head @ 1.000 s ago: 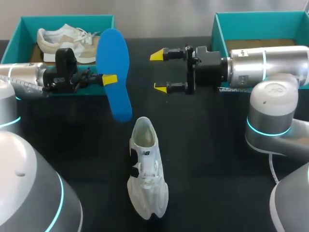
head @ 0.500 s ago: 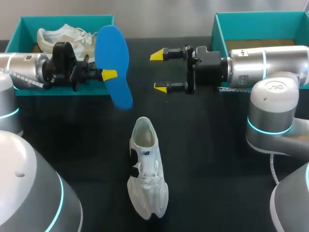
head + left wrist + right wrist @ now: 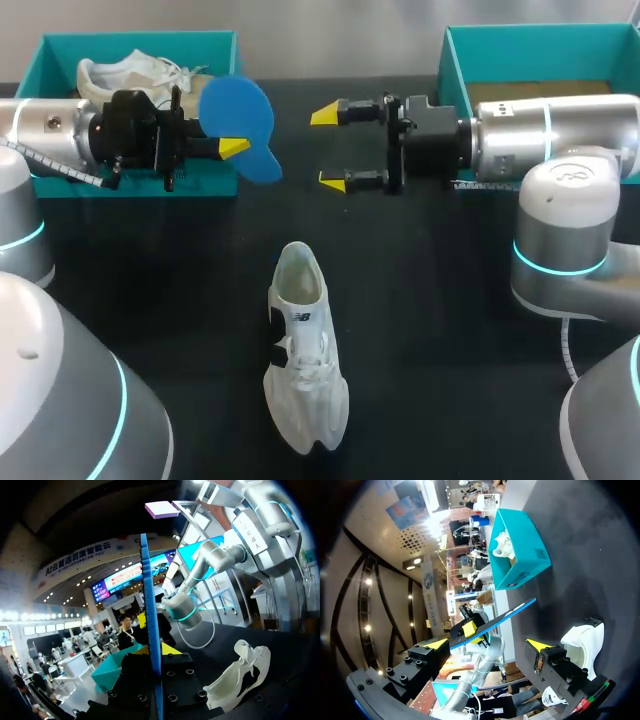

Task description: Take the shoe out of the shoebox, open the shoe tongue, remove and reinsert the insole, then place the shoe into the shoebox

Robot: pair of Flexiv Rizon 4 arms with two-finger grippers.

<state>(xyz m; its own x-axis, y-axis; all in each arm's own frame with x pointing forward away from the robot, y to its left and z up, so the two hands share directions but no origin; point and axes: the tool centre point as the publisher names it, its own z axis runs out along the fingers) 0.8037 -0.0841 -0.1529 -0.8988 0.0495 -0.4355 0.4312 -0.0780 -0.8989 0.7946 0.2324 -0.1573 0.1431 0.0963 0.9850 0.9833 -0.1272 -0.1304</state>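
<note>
A white shoe [image 3: 305, 350] lies on the black table, its opening toward the far side; it also shows in the left wrist view [image 3: 240, 672] and the right wrist view [image 3: 582, 645]. My left gripper [image 3: 232, 150] hovers in front of the left teal shoebox [image 3: 140, 40], shut on the blue insole [image 3: 240, 110]. The insole [image 3: 150, 610] is edge-on between that gripper's fingers [image 3: 156, 652]. My right gripper [image 3: 330, 148] hangs open and empty, facing the insole [image 3: 495, 620] across a short gap, its fingers [image 3: 487, 645] far apart.
The left shoebox holds a beige and white shoe [image 3: 130, 80]. A second teal shoebox [image 3: 540, 35] stands at the back right, partly behind my right arm. Bare black table surrounds the white shoe.
My left wrist has turned, swinging the insole from hanging down lengthwise to a tilted, foreshortened pose higher up. The left gripper shifted slightly right. The right arm and the shoe have not moved.
</note>
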